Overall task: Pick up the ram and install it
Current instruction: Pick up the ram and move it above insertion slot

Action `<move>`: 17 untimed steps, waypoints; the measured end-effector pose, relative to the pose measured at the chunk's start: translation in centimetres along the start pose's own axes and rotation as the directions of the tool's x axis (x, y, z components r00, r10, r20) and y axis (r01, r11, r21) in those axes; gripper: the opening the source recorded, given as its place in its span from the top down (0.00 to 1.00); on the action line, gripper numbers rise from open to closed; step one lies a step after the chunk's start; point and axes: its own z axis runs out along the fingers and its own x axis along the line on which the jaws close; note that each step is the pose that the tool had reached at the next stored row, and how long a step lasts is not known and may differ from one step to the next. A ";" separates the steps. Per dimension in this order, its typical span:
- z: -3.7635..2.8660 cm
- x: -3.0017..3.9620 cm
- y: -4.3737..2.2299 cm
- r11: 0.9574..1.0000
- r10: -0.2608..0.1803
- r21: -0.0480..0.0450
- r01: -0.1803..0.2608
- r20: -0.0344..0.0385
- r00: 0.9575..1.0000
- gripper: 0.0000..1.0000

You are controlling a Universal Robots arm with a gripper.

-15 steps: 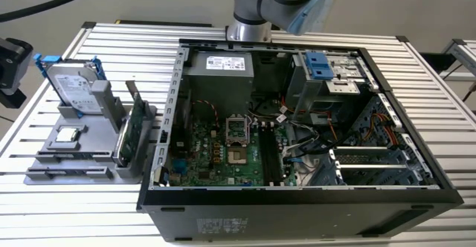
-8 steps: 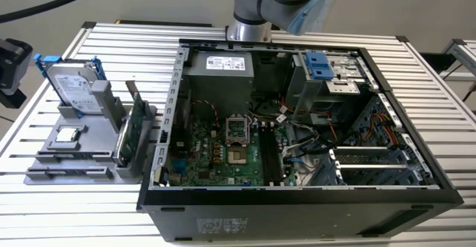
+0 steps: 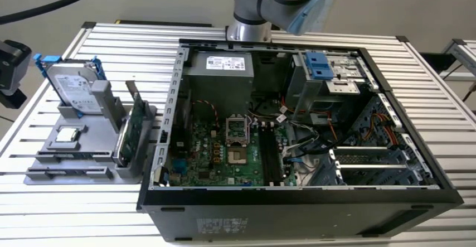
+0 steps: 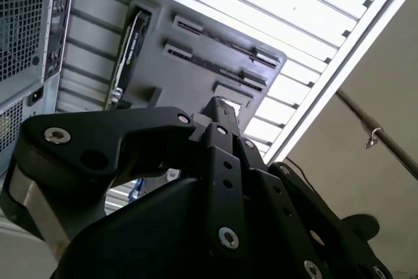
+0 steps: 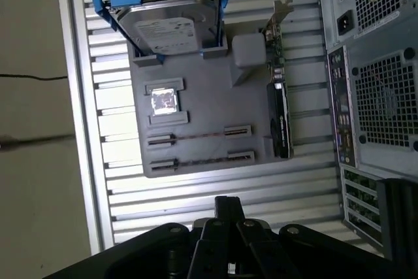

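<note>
Two thin dark ram sticks (image 5: 199, 136) stand on edge in the slotted holders at the near end of a grey fixture tray (image 5: 196, 83). In the exterior view they show as thin lines (image 3: 68, 156) at the tray's front, on the exterior view's left. My gripper (image 5: 228, 206) hovers high above the table beside the tray, apart from the ram, shut and holding nothing. The second wrist view has the gripper (image 4: 219, 108) over the tray (image 4: 196, 70). My arm (image 3: 275, 1) rises behind the open computer case (image 3: 297, 197).
On the tray stand a silver hard drive in a blue bracket (image 3: 74, 85), a processor chip (image 3: 67, 134) and an upright green card (image 3: 132, 130). The case lies open, showing the motherboard (image 3: 223, 152) with dark memory slots (image 3: 269, 155). A slatted metal table (image 3: 44, 213) carries everything.
</note>
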 end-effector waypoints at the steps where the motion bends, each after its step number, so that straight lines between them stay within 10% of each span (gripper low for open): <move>1: 0.00 0.00 0.00 1.000 0.001 0.000 -0.001 0.000 1.000 1.00; 17: -0.01 0.04 -0.02 0.999 0.043 0.001 -0.043 0.002 0.999 1.00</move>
